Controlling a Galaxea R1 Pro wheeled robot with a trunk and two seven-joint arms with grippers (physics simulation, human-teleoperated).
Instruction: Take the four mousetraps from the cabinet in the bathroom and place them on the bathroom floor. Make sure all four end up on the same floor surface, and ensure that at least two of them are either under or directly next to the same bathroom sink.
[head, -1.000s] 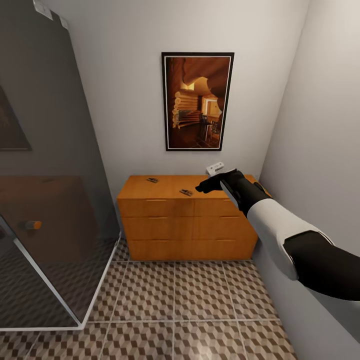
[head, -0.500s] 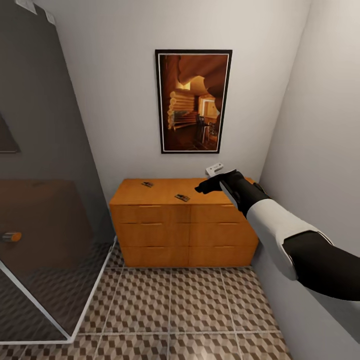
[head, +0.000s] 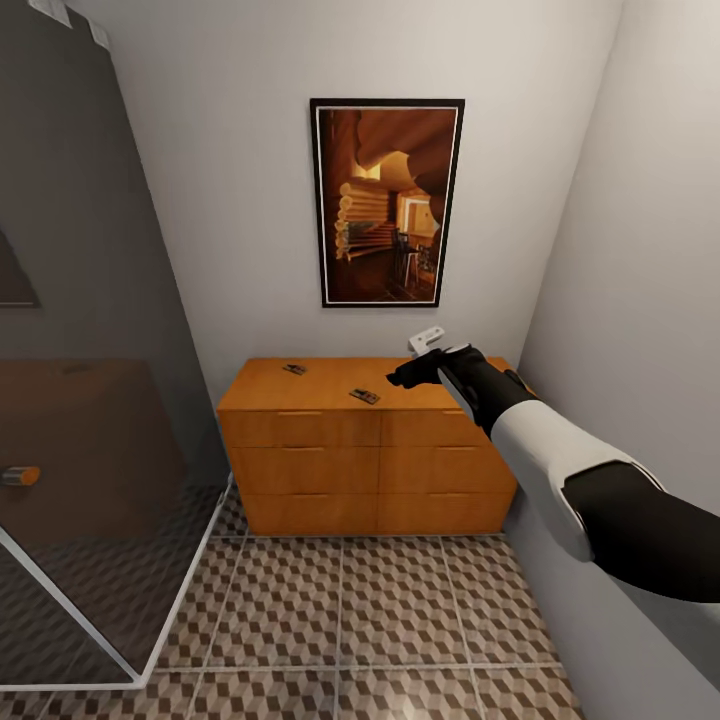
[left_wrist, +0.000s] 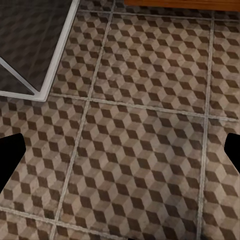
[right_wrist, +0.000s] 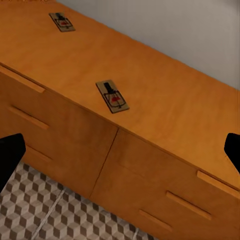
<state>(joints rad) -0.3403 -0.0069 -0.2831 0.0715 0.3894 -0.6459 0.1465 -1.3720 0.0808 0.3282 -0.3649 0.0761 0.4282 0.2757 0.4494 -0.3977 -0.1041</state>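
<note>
Bathroom corner, white walls, with a framed picture (head: 387, 202) hung above the cabinet (head: 368, 446) at twelve o'clock from the robot. Patterned tiles of the bathroom floor (head: 350, 620) run from the cabinet's foot toward the camera; a glass shower screen (head: 90, 420) stands at nine to ten o'clock.

Task items: two mousetraps are visible, both lying flat on the cabinet top. The near mousetrap (head: 365, 396) sits close to the front edge, roughly over the seam between the two drawer columns; in the right wrist view it is the trap nearer the picture's centre (right_wrist: 112, 96). The far mousetrap (head: 294, 369) lies toward the back, at about eleven o'clock from the first and well apart from it (right_wrist: 62, 21). The other two traps cannot be accounted for here. No sink is in view.

End effectors: the right gripper (head: 405, 375) is extended over the right half of the cabinet top, at about two o'clock from the near trap and not touching it. Its dark fingers sit at opposite edges of the wrist picture, so it reads as spread wide and empty. The left gripper, seen in its wrist view over bare floor tiles, is likewise spread and carrying nothing.

Assessment: the step in hand appears to be the approach to a pickup. The next move calls for bringing the right gripper leftward and down over the near trap, fingers straddling the thin board, then closing. A low, flat object of this kind is likely to need a careful descent.
</note>
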